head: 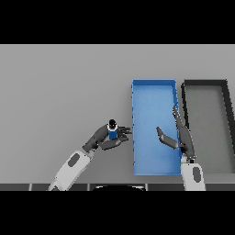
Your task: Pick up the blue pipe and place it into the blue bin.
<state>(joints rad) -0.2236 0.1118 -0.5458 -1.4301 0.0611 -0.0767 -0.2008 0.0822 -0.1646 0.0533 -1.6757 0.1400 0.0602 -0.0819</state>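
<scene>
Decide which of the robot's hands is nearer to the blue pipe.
Left. The left hand is curled round the blue pipe; the right hand is open over the blue bin, apart from it.

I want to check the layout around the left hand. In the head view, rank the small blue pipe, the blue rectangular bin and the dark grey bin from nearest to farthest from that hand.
1. Small blue pipe: held in the left hand itself, fingers curled round it.
2. Blue rectangular bin: just to the hand's right, with the right hand over it.
3. Dark grey bin: farthest, beyond the blue bin at the right edge.
</scene>
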